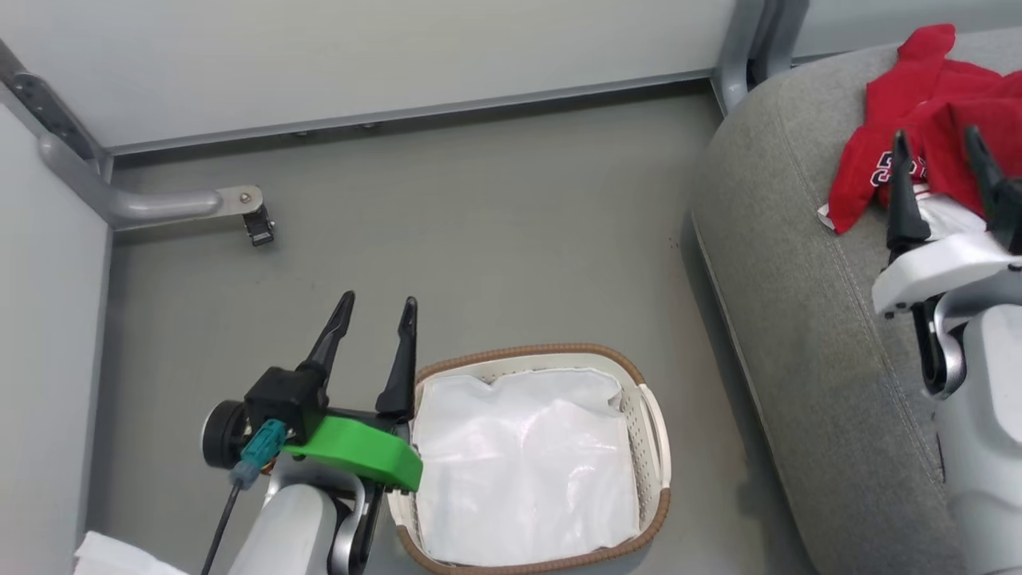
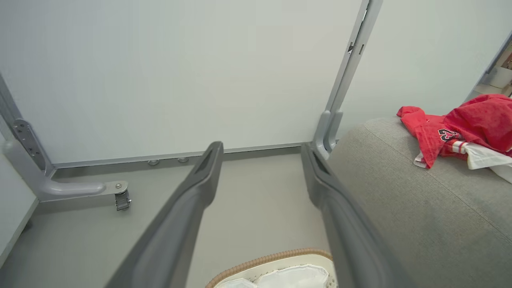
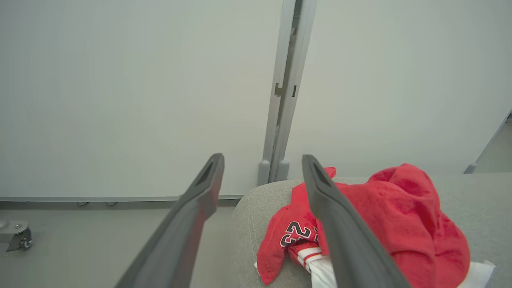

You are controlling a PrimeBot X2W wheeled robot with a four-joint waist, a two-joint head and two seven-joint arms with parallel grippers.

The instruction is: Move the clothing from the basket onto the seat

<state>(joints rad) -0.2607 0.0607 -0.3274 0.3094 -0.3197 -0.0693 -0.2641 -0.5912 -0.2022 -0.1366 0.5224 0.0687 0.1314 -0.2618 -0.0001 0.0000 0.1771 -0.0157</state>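
The red clothing (image 1: 918, 104) with its dark number print lies bunched on the grey seat (image 1: 806, 335) at the upper right; it also lies on the seat as clothing (image 2: 468, 126) and clothing (image 3: 392, 224) in the wrist views. My right gripper (image 1: 938, 144) hovers open just in front of it, nothing between its fingers. The basket (image 1: 651, 415) sits on the floor at the bottom centre, holding only its white liner (image 1: 519, 463). My left gripper (image 1: 377, 307) is open beside the basket's left rim, empty.
Grey floor (image 1: 479, 231) runs between basket and seat. Pale partition walls stand behind, with a grey metal foot and caster (image 1: 259, 224) at the left and an upright post (image 1: 742, 48) beside the seat. Something white (image 1: 112, 555) lies at the bottom left corner.
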